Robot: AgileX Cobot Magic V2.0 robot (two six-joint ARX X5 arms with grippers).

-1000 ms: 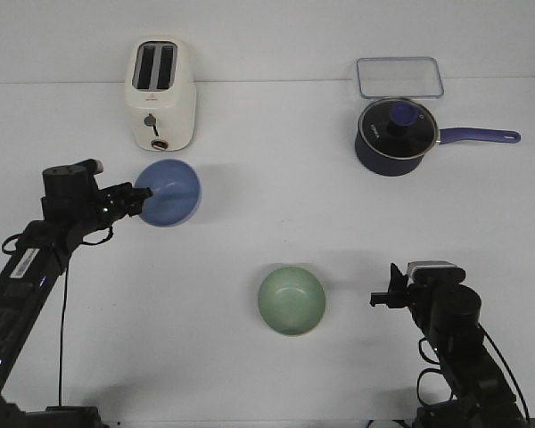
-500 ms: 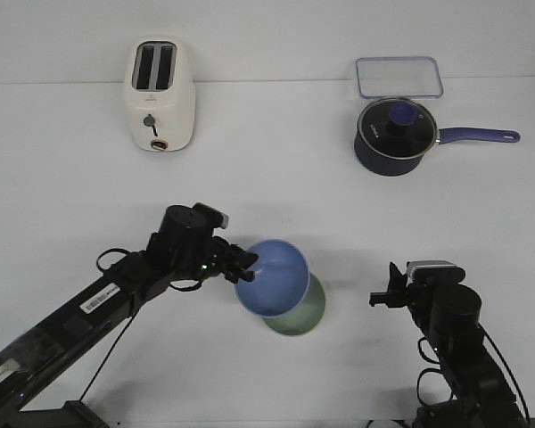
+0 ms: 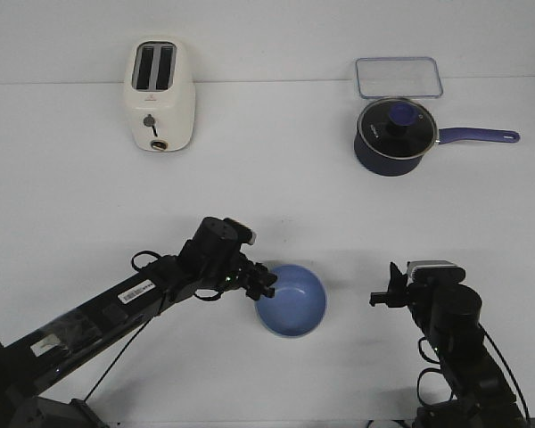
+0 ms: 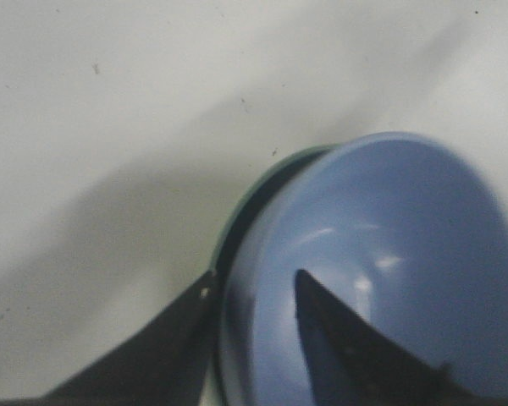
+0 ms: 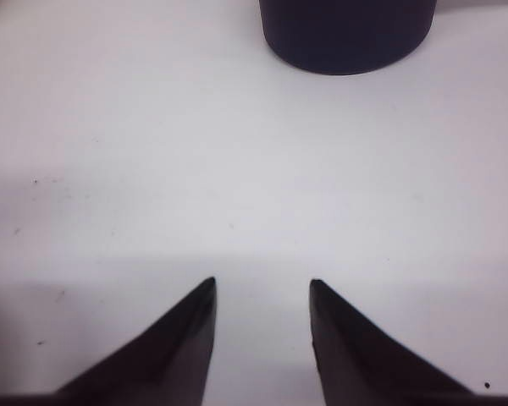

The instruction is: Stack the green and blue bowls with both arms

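Note:
The periwinkle blue bowl (image 3: 291, 300) sits nested in the pale green bowl at the front middle of the table. In the front view the green bowl is hidden under it. In the left wrist view only a thin green rim (image 4: 229, 224) shows beside the blue bowl (image 4: 389, 254). My left gripper (image 3: 263, 284) is opening around the blue bowl's left rim, one finger inside and one outside (image 4: 254, 284). My right gripper (image 3: 380, 297) is open and empty to the right of the bowls, over bare table (image 5: 262, 284).
A cream toaster (image 3: 161, 95) stands at the back left. A dark navy saucepan (image 3: 394, 136) with a glass lid and a handle pointing right stands at the back right, with a clear container (image 3: 399, 77) behind it. The saucepan's base shows in the right wrist view (image 5: 347, 34).
My left arm carried the blue bowl from near the toaster to the front middle and lowered it into the green bowl. The right arm has not moved.

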